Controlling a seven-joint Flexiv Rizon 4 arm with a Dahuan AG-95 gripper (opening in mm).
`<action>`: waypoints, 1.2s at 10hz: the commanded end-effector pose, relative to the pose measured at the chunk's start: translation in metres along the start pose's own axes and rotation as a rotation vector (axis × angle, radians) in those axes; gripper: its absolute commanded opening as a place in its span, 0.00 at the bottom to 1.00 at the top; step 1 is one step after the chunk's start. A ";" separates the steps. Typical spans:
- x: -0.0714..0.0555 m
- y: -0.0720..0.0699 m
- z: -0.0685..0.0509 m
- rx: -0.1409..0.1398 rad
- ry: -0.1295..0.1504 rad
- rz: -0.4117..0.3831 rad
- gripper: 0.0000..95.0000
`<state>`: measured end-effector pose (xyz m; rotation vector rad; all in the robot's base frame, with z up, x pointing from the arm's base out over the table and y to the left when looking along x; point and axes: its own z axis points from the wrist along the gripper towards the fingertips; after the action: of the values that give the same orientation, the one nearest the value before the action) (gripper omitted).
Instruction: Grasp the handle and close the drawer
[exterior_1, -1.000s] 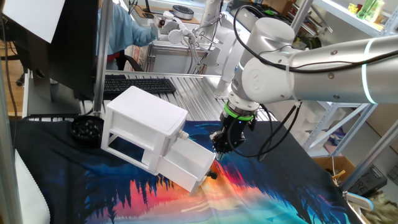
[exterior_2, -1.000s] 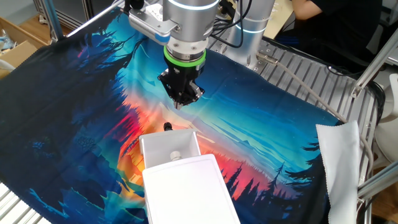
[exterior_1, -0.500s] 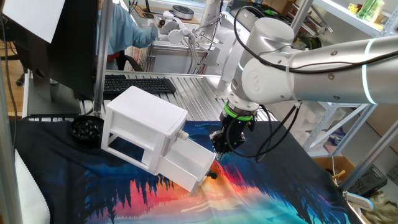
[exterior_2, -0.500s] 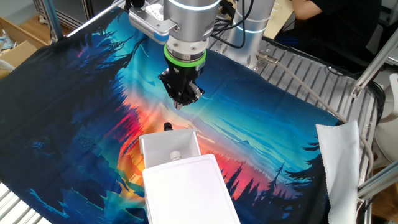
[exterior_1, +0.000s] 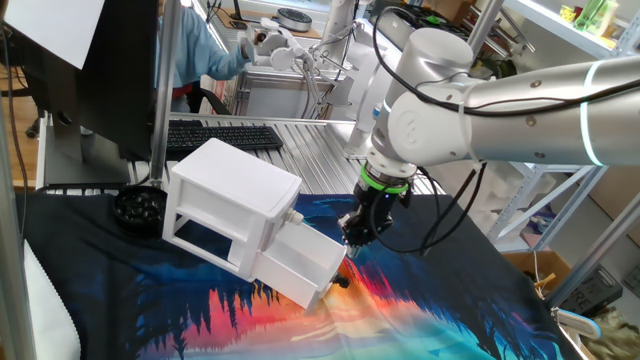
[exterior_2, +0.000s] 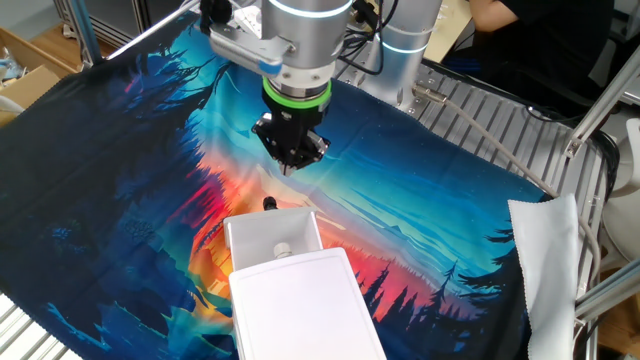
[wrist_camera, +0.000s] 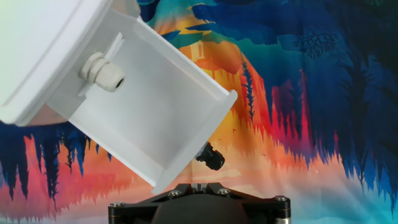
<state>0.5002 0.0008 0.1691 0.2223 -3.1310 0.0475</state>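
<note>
The white two-drawer cabinet (exterior_1: 232, 190) stands on the colourful cloth. Its bottom drawer (exterior_1: 300, 262) is pulled out and looks empty inside, as the other fixed view (exterior_2: 272, 238) and the hand view (wrist_camera: 149, 118) show. The handle, a small dark knob (exterior_1: 343, 282), sticks out of the drawer front; it also shows in the other fixed view (exterior_2: 267, 205) and the hand view (wrist_camera: 211, 157). My gripper (exterior_1: 352, 240) hangs above and just beyond the handle, apart from it, in the other fixed view (exterior_2: 290, 166) too. Its fingertips (wrist_camera: 199, 185) are pressed together, holding nothing.
The top drawer's paler knob (wrist_camera: 102, 71) sits above the open drawer. A black round object (exterior_1: 138, 207) lies left of the cabinet and a keyboard (exterior_1: 222, 136) behind it. A white cloth (exterior_2: 545, 260) hangs at the right edge by the slatted metal table (exterior_2: 490, 130).
Almost nothing: the hand has shifted very slightly above the handle. The drawer and cabinet have not moved.
</note>
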 end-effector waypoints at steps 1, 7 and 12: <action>-0.001 0.001 0.003 0.007 0.003 -0.101 0.00; -0.003 0.003 0.006 0.007 0.008 -0.101 0.00; -0.003 0.002 0.006 0.008 0.007 -0.080 0.00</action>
<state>0.5026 0.0032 0.1629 0.3391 -3.1134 0.0608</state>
